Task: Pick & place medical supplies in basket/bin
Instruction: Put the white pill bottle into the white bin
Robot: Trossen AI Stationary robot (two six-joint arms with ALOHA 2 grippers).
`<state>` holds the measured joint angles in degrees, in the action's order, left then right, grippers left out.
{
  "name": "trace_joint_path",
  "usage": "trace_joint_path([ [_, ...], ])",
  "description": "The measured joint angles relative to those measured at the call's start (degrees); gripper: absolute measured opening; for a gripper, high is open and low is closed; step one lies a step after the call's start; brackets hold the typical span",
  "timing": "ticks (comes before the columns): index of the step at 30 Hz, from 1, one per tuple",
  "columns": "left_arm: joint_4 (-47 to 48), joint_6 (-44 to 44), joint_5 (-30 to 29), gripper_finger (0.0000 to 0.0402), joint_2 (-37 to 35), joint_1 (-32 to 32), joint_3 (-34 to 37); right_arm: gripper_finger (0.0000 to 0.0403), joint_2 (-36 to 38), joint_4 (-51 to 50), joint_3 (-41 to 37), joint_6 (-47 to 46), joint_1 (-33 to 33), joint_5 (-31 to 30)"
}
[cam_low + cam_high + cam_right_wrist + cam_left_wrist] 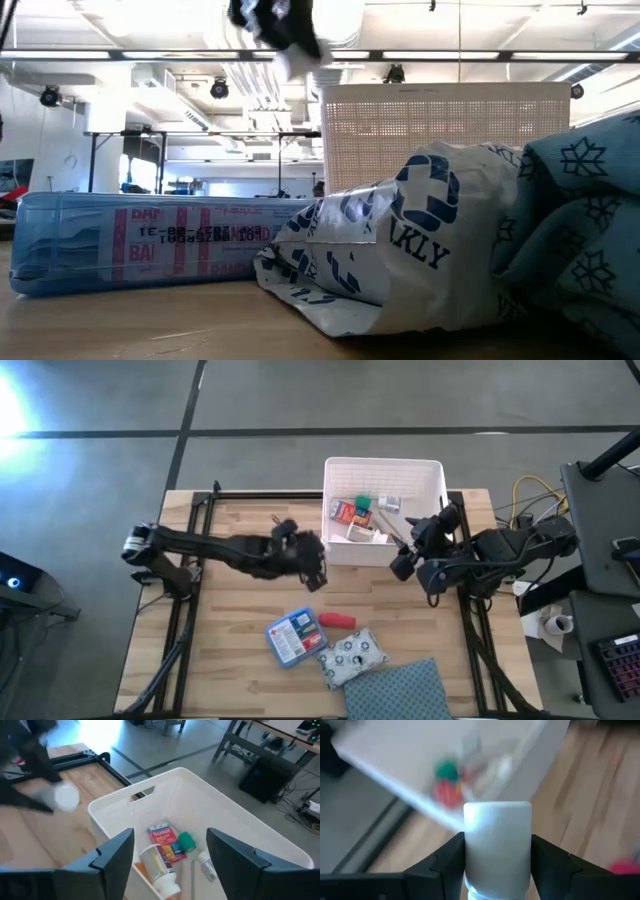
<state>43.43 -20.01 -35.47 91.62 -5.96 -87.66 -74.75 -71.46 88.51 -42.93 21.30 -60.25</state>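
Just beside the white bin's (432, 472) near-left corner, the left end effector (312, 563) is clamped on a white pill bottle (497, 842), held tilted; the bin lies ahead of it. The right end effector (170, 855) hovers spread over the bin's near edge.

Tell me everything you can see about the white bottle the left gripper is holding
The white bottle is a plain, smooth plastic-looking cylinder with no label showing. The left gripper is shut on it, one dark finger pressed to each side, its flat end pointing forward. It hangs above the wooden table, just beside the white bin, not yet inside. The right wrist view shows it blurred.
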Motion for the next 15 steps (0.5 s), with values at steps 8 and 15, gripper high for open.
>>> trace_joint_path([
  [8,-25.70,13.68,14.07,0.0173,-3.78,11.98,-0.17,0.0237,1.75,-0.26,0.04,-0.13,-1.88,-0.24],
  [15,-39.68,6.80,48.06,0.0181,2.87,27.53,-0.15,0.0237,2.76,-0.17,0.52,-4.83,-1.84,0.14],
])
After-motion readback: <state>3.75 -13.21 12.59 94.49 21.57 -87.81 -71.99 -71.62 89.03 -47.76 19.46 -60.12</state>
